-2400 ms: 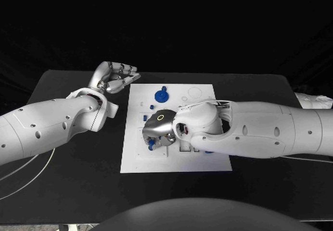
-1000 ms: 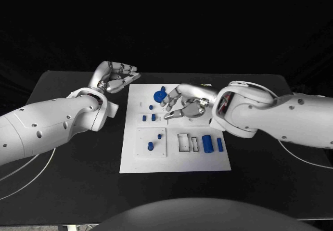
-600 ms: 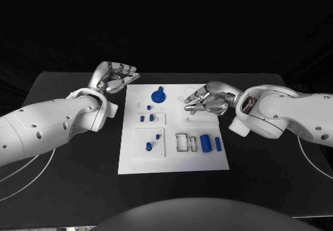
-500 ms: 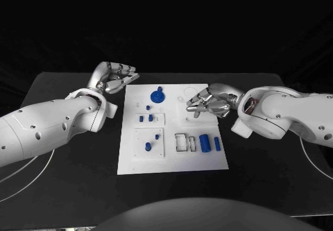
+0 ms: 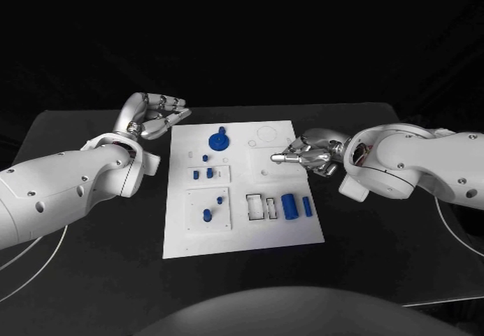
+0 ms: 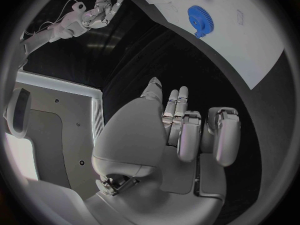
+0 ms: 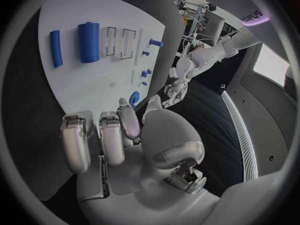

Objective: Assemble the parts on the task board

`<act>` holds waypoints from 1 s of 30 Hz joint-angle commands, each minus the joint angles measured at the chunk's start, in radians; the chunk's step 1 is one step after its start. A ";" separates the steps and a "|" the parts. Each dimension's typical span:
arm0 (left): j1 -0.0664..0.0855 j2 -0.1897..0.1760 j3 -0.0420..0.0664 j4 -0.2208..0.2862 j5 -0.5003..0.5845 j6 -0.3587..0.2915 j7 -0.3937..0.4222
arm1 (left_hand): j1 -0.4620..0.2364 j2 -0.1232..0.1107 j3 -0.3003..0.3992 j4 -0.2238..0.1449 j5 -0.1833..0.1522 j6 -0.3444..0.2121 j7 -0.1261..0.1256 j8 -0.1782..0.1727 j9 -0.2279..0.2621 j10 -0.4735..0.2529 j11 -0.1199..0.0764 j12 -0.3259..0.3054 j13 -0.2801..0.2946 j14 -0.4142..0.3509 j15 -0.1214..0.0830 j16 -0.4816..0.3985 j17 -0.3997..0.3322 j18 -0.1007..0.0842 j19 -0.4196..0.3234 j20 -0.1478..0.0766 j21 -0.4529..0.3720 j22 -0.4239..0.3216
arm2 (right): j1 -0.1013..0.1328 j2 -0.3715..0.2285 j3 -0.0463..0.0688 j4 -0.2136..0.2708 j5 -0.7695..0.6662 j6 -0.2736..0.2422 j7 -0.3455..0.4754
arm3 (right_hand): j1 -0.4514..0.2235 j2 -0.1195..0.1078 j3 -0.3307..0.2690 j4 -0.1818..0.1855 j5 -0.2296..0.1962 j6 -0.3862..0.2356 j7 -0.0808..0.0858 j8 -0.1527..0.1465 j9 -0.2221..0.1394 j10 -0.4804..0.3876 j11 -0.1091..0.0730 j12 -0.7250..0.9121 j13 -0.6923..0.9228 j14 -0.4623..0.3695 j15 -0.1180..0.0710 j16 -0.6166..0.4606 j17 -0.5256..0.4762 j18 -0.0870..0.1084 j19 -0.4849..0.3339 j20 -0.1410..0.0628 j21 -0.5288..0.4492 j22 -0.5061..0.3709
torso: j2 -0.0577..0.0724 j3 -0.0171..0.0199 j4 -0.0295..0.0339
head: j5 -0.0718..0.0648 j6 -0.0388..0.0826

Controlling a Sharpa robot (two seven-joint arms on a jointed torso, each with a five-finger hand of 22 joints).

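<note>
The right hand [image 5: 308, 155] has pulled back from the near-left square of the task board [image 5: 242, 238] to the board's right edge, fingers curled in and holding nothing that can be seen. Where it worked, two small blue pegs [image 5: 212, 208] now stand in that square inset, so that placement looks finished. The left hand [image 5: 151, 115] stays off the far-left corner, fingers curled, empty. The blue gear [image 5: 217, 142] sits at the far end, and two blue cylinders [image 5: 296, 206] lie near the right edge beside two empty rectangular slots [image 5: 262, 206], likely the next job.
</note>
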 commanded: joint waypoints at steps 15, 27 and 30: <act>0.000 -0.002 0.001 0.002 -0.004 0.008 0.009 | 0.000 0.007 -0.006 0.001 0.006 0.005 0.002 -0.004 -0.001 0.007 -0.001 0.000 0.000 0.106 0.000 0.003 0.263 -0.007 0.107 0.000 0.002 0.263 | -0.003 -0.055 -0.006 0.025 0.021 0.010 -0.188 | 0.007 -0.040 0.014 -0.046 0.101 0.151 0.046 0.049 0.065 0.208 -0.009 0.162 0.281 0.104 0.033 0.004 0.263 -0.007 0.104 0.028 0.020 0.263 | -0.001 0.0009 -0.0014 | -0.032 0.000; 0.000 0.000 0.001 0.000 -0.004 0.011 0.009 | 0.000 0.007 -0.006 0.001 0.006 0.005 0.002 -0.004 -0.001 0.007 -0.001 0.000 0.000 0.106 0.000 0.003 0.263 -0.007 0.107 0.000 0.002 0.263 | -0.028 -0.079 -0.007 0.055 0.062 0.046 -0.220 | -0.021 -0.067 0.004 -0.046 0.163 0.199 0.034 0.034 0.082 0.208 -0.019 0.162 0.281 0.104 0.034 0.004 0.263 -0.007 0.104 0.030 0.020 0.263 | -0.001 0.0008 -0.0009 | -0.019 0.000; 0.000 0.000 0.001 0.000 -0.004 0.011 0.010 | 0.000 0.007 -0.006 0.001 0.006 0.005 0.002 -0.004 -0.001 0.007 -0.001 0.000 0.000 0.106 0.000 0.003 0.263 -0.007 0.107 0.000 0.002 0.263 | -0.038 -0.072 -0.007 0.060 0.046 0.053 -0.228 | -0.002 -0.073 0.017 -0.067 0.174 0.210 0.030 0.035 0.090 0.208 -0.021 0.162 0.281 0.104 0.032 0.004 0.263 -0.007 0.104 0.028 0.020 0.263 | -0.001 0.0007 -0.0003 | -0.023 0.000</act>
